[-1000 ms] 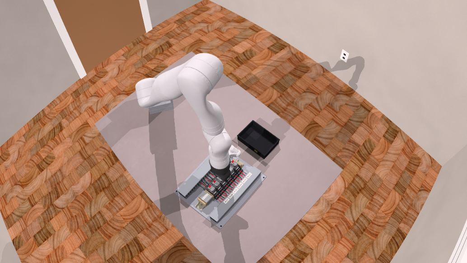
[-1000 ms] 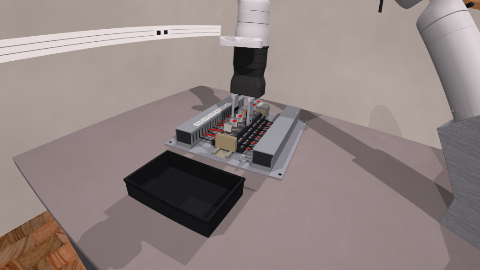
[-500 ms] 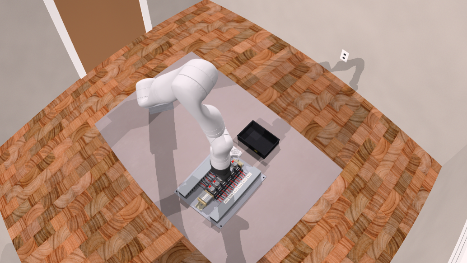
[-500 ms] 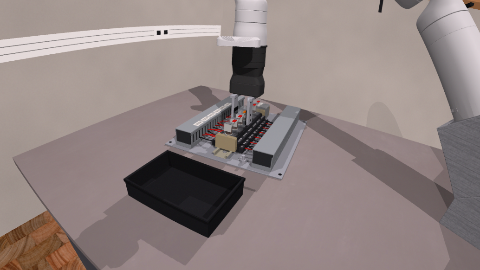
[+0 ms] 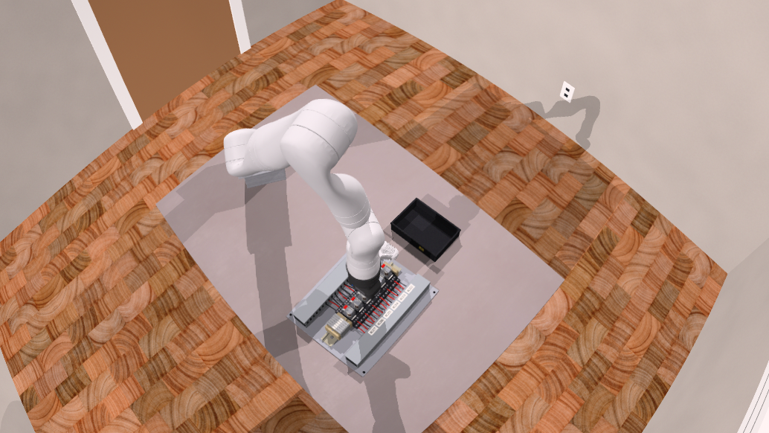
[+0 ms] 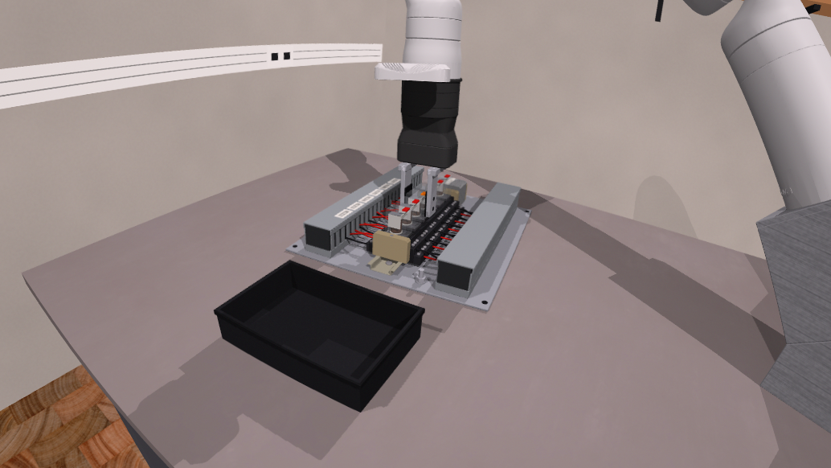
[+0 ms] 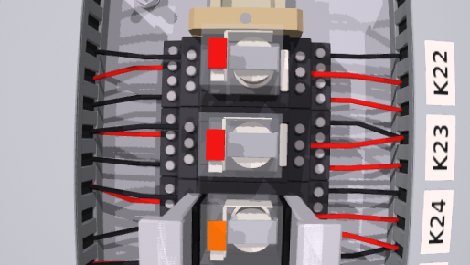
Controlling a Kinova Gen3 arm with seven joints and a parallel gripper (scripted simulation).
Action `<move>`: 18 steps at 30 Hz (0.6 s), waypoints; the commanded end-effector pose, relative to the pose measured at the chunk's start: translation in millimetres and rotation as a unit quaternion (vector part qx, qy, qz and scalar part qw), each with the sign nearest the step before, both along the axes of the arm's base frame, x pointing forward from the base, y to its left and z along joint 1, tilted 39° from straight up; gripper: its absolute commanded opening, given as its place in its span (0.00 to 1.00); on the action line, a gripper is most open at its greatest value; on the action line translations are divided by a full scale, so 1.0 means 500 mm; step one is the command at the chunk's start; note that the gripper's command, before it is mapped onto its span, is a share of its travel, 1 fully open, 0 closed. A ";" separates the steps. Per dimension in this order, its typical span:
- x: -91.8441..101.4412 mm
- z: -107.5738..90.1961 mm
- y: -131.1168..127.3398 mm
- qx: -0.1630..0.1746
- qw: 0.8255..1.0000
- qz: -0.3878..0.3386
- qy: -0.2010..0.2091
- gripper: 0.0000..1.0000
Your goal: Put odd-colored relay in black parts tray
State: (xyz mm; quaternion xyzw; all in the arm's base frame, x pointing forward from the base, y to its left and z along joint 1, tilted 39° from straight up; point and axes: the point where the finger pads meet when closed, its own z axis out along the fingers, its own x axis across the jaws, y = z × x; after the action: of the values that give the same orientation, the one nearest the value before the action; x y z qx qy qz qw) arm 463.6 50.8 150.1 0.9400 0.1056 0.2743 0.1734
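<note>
The orange-button relay [image 7: 247, 235] sits in the panel [image 6: 485, 301] [image 5: 359, 370], between the gripper's [image 7: 240, 235] [image 6: 417, 206] closed-in fingers, gripped. Side ducts [image 6: 488, 232] [image 6: 360, 203] flank the row. The tray [image 5: 425, 244] [image 6: 290, 363] stands apart, beyond the panel's end.

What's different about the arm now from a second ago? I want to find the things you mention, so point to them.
In the top view, the arm's elbow [image 5: 323, 129] has swung left and slightly down. The gripper [image 5: 366, 290] [image 6: 417, 207] [image 7: 241, 222] shows no visible new grab or release, still clamped on the orange-button relay [image 6: 423, 193] [image 7: 251, 235]. Relay panel [image 5: 393, 335] [image 6: 485, 285] [image 7: 357, 27] and black tray [image 5: 408, 240] [image 6: 290, 363] look unmoved.
</note>
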 end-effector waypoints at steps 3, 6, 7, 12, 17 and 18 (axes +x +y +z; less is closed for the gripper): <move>0.000 0.000 0.001 0.000 1.000 0.000 -0.001 0.00; 0.000 0.000 0.001 0.000 1.000 0.001 -0.001 0.00; 0.000 0.000 0.000 0.000 1.000 0.001 -0.002 0.00; -0.001 0.000 0.000 0.001 1.000 0.004 -0.010 0.00; -0.001 0.000 0.000 0.002 1.000 0.006 -0.015 0.00; -0.001 0.000 0.000 0.002 1.000 0.006 -0.015 0.00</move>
State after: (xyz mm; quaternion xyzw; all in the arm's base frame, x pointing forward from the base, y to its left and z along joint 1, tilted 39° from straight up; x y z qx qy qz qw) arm 463.0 50.5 150.0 0.9369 0.1077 0.2847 0.1720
